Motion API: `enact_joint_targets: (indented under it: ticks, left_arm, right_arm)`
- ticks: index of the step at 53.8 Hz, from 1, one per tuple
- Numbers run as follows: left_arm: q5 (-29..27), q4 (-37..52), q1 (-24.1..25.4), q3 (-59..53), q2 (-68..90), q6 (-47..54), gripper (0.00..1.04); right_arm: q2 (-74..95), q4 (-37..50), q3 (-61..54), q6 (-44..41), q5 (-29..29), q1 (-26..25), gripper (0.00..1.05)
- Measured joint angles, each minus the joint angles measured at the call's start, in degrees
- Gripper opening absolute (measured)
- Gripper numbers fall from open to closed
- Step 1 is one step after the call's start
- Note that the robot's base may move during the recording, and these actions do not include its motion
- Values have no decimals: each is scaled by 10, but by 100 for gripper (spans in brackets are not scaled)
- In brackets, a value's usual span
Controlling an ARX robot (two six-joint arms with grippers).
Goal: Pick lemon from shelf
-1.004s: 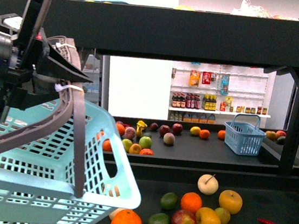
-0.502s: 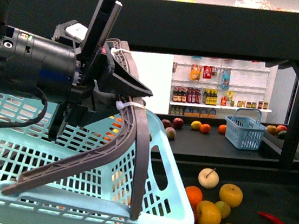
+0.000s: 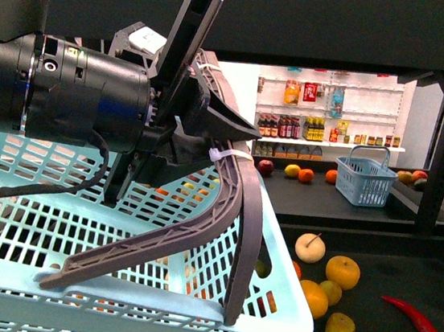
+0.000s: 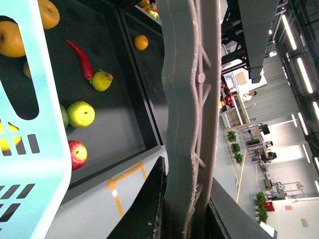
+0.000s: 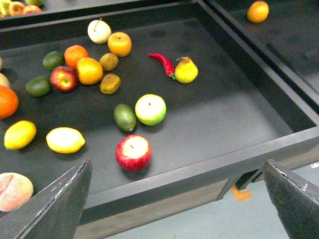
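Observation:
The lemon (image 5: 65, 140), pale bright yellow and oval, lies on the shelf's dark lower tray (image 5: 224, 104) near its front, next to a deeper-yellow oval fruit (image 5: 20, 134). My right gripper (image 5: 175, 169) is open over the tray's front edge, with nothing between its fingers (image 5: 60, 204). The lemon is off to one side of it, beyond the edge. My left gripper (image 3: 209, 136) (image 4: 187, 199) is shut on the grey basket handle (image 3: 207, 221) (image 4: 189, 99). The light-blue basket (image 3: 109, 290) hangs from it and hides the left of the shelf (image 3: 406, 253) in the front view.
Near the lemon lie a red apple (image 5: 133, 152), a dark green oval fruit (image 5: 124, 117), a yellow-green apple (image 5: 150, 109), a red chilli (image 5: 162, 62), a pear (image 5: 186, 70) and several oranges. A small blue basket (image 3: 362, 198) stands on the far stand.
In the front view my left arm and the basket have moved right and risen, now covering most fruit at the tray's left. The upper shelf edge sits higher in the picture.

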Motion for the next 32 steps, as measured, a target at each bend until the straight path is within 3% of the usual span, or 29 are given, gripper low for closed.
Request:
enact_joint_targets:
  ticks: [5,10,19,32]
  left_arm:
    - [-2,0,0,0,0,0,12]
    - [-1,0,0,0,0,0,12]
    - [-2,0,0,0,0,0,12]
    - [0,0,0,0,0,0,12]
  right_arm:
    - [180,93,59,6,-64,-39,102]
    - [372,138,142,11,-85,-50,102]
    - [571,83,262,49,-101,-35,102]
    - [724,-9,443,127,-87,11,102]
